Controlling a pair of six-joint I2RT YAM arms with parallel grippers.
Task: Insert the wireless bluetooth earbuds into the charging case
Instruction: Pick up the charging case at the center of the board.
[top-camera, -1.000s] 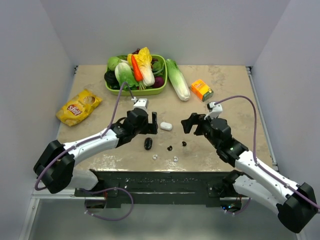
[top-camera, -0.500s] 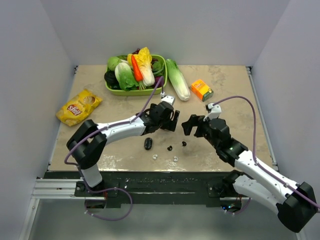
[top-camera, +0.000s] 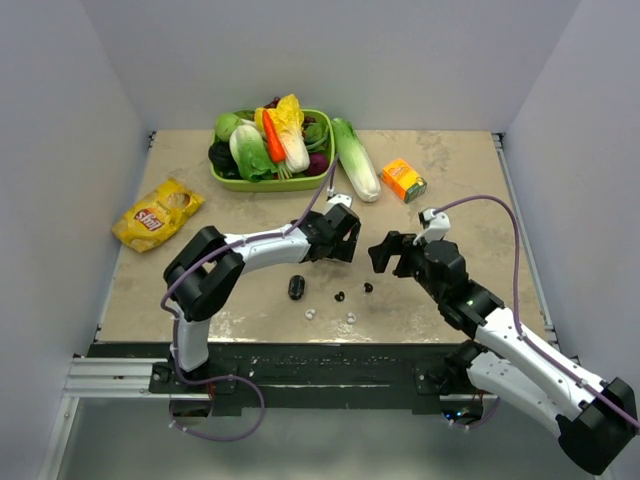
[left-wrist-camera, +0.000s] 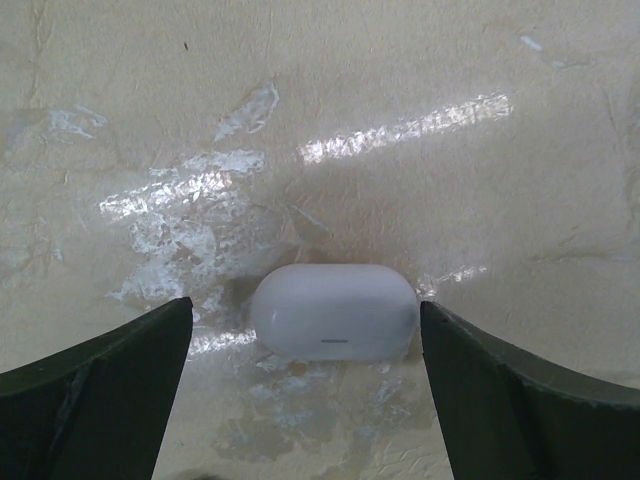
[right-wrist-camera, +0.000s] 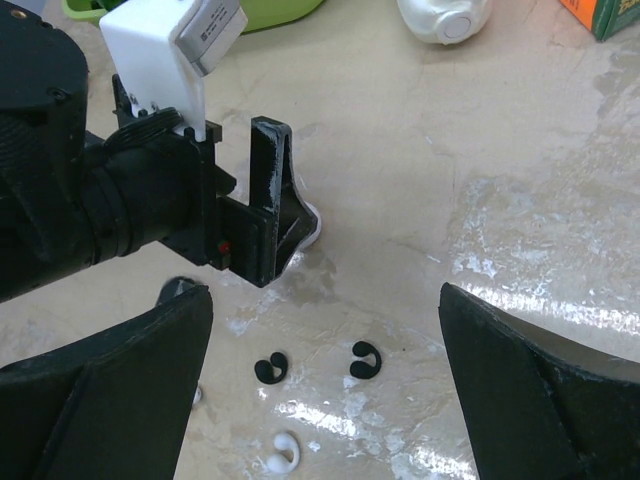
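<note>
A white charging case (left-wrist-camera: 334, 311) lies shut on the table, between the fingers of my open left gripper (left-wrist-camera: 306, 305) and touching neither. In the top view the left gripper (top-camera: 335, 240) covers it; in the right wrist view only an edge of the white case (right-wrist-camera: 314, 226) peeks out. A black charging case (top-camera: 296, 287) lies to the near left. Two black earbuds (right-wrist-camera: 271, 368) (right-wrist-camera: 364, 361) and a white earbud (right-wrist-camera: 282, 453) lie loose below my open right gripper (right-wrist-camera: 325, 300), which hovers empty. In the top view both white earbuds (top-camera: 310, 313) (top-camera: 351, 317) show, and the right gripper (top-camera: 388, 252) faces the left one.
A green tray (top-camera: 322, 176) of vegetables stands at the back. A napa cabbage (top-camera: 355, 160) and an orange box (top-camera: 404, 180) lie to its right. A yellow chip bag (top-camera: 158, 213) is at the far left.
My left arm has swung right, from beside the black case to over the white case, which it now straddles. The right arm has shifted only slightly.
</note>
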